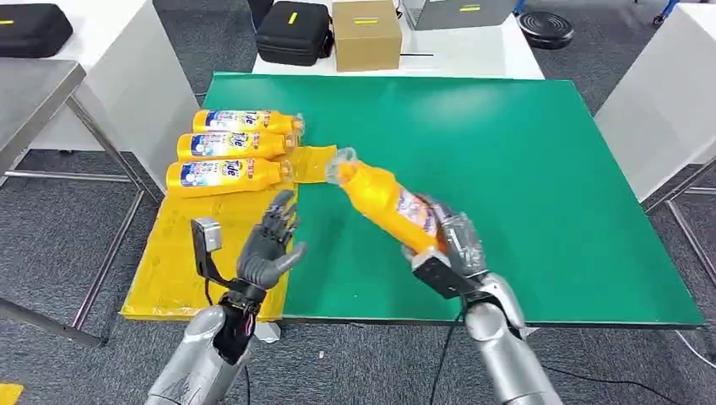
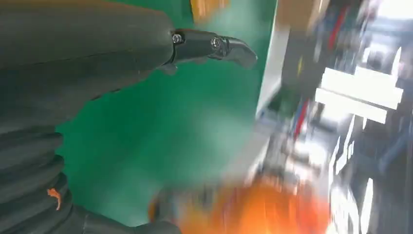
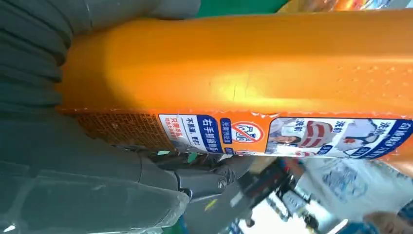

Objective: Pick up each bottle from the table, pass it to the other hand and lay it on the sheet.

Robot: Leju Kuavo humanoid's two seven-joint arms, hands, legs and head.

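My right hand [image 1: 452,245] grips an orange bottle [image 1: 384,198] by its lower body and holds it tilted above the green table [image 1: 523,160], cap end toward the yellow sheet [image 1: 173,261]. Close up, that bottle [image 3: 234,73] spans the right wrist view with its label showing, my fingers [image 3: 195,175] wrapped around it. My left hand [image 1: 268,245] hovers open over the sheet's right edge, fingers spread and pointing at the held bottle, a short gap away. Three more orange bottles [image 1: 228,145] lie side by side on the far end of the sheet. The left wrist view is blurred; a fingertip [image 2: 229,46] shows over green.
A cardboard box [image 1: 366,34] and a black case [image 1: 294,32] sit on the white table beyond the green one. White tables flank both sides, with a metal table frame [image 1: 101,253] at the left. The green surface to the right is bare.
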